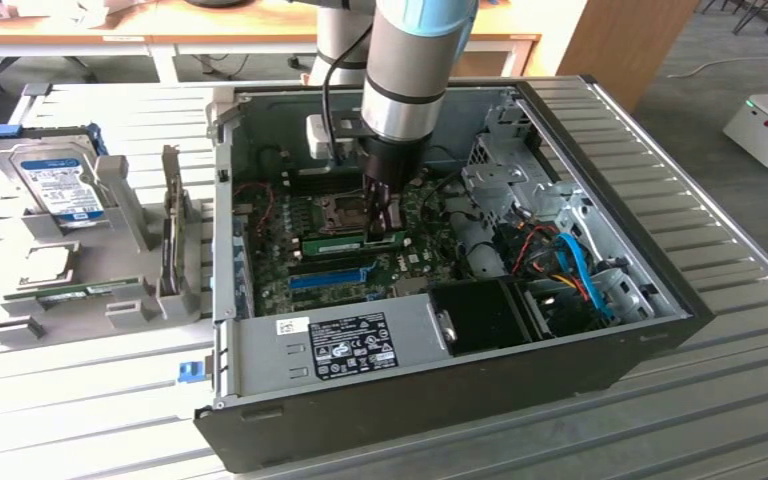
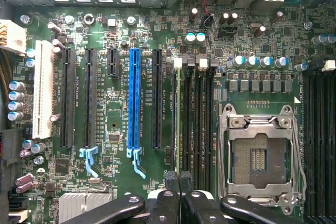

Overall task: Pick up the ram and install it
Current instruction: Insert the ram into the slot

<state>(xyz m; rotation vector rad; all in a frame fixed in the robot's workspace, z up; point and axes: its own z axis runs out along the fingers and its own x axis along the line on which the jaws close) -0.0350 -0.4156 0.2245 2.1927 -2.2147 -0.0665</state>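
Open computer case [image 1: 651, 300] lies on its side on the slatted table [image 1: 91, 420], motherboard [image 2: 118, 119] facing up. The arm reaches down into the middle of the case.

Gripper [image 1: 386, 232] [image 2: 178, 182]: fingertips [image 2: 170, 181] pressed almost together, with only a thin slit between them. The ram's top edge runs straight into that slit, so the tool is pinching one end of the stick.

The ram [image 1: 337, 244] [image 2: 178, 119]: stands on edge in a black memory slot near the middle of the motherboard. It lies between the blue slot [image 2: 134, 98] and the CPU socket [image 2: 260, 153], parallel to the blue slot. In the exterior view it reads as a low green strip just below the socket. Whether it is seated fully cannot be told.

Grey holder [image 1: 117, 240] stands beside the case, toward the table edge at the exterior view's left. It carries a hard drive [image 1: 67, 185] with a blue label, standing upright.
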